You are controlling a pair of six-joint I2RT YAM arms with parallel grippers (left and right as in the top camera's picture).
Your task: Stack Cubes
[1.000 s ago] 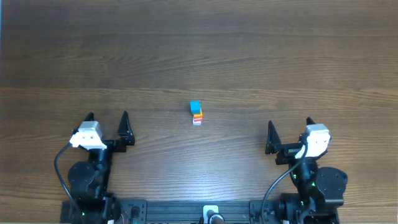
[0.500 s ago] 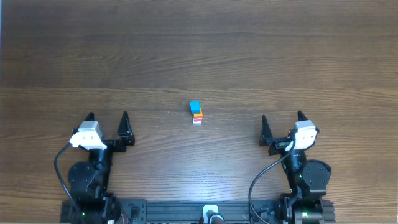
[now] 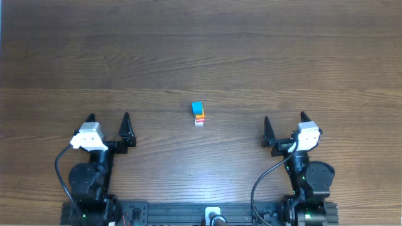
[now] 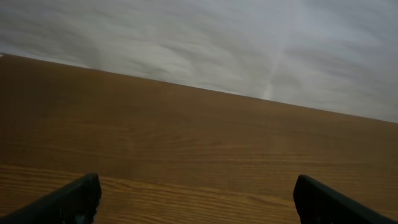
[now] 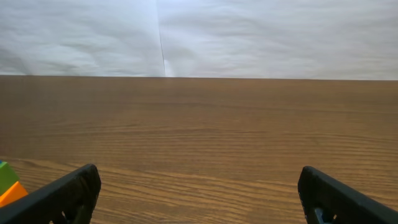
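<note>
Two grippers sat wide open and empty near their bases as I watched: the left gripper (image 3: 108, 117) and the right gripper (image 3: 284, 118), each well apart from the stack (image 3: 198, 115). That stack stood in the middle of the table (image 3: 201, 50), blue cube (image 3: 197, 107) on top, between the arms and slightly ahead of them. To me it looked narrow and tippy; an arm swinging low across the middle, or a jolt to the table, could topple it.
</note>
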